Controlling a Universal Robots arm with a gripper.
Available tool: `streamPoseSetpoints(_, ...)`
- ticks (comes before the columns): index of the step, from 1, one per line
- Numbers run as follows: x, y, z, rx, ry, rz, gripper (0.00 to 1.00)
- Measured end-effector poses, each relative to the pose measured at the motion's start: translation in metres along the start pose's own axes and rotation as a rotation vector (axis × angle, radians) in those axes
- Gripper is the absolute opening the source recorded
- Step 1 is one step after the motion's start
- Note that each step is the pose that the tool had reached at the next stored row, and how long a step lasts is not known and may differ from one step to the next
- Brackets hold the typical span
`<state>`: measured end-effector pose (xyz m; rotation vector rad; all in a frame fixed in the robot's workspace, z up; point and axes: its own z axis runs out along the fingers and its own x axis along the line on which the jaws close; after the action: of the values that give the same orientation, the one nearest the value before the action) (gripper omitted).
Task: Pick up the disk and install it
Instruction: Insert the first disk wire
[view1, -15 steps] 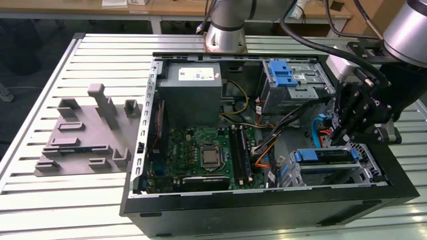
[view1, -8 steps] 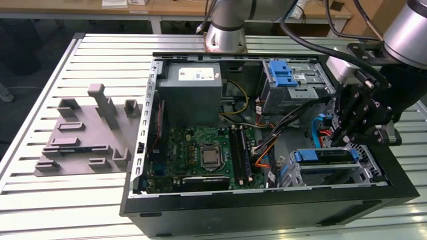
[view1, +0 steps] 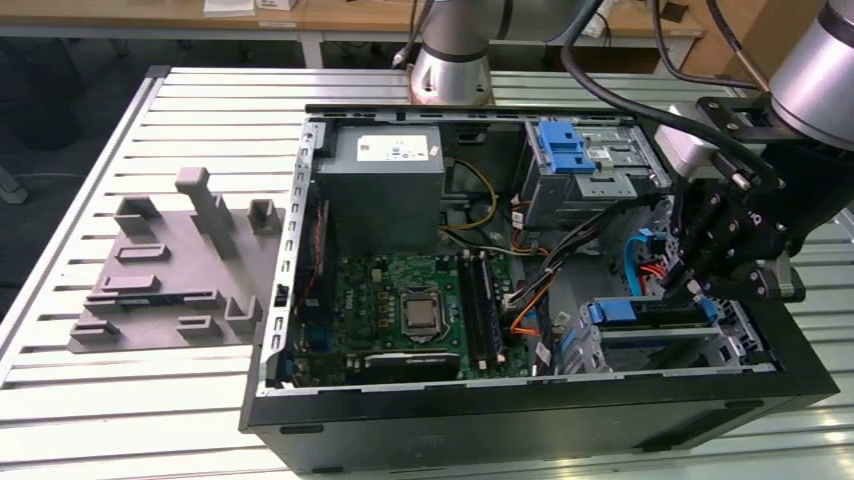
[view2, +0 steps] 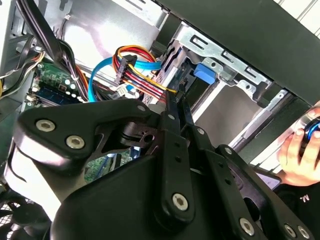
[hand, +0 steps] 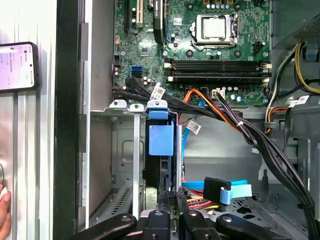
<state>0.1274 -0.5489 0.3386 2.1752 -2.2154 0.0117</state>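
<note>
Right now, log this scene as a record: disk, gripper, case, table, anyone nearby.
disk: blue-framed, standing on edge in the lower drive cage
gripper: inside the case, directly at the disk
case: open, lying on its side, motherboard exposed
table: slatted metal, carrying the case
fixture: grey, on the table at the exterior view's left of the case
person: a hand just outside the case

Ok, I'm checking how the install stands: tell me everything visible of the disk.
The disk stands on edge in the metal drive cage near the motherboard, seen edge-on as a dark slab. Its blue plastic carrier caps one end with a flat tab. The gripper sits right beside it; contact cannot be made out.
</note>
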Motion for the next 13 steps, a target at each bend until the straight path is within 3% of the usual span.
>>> streamPoseSetpoints(13,0.0002,-0.0021,0.0035,-0.0048,-0.0004,0.031,0.17)
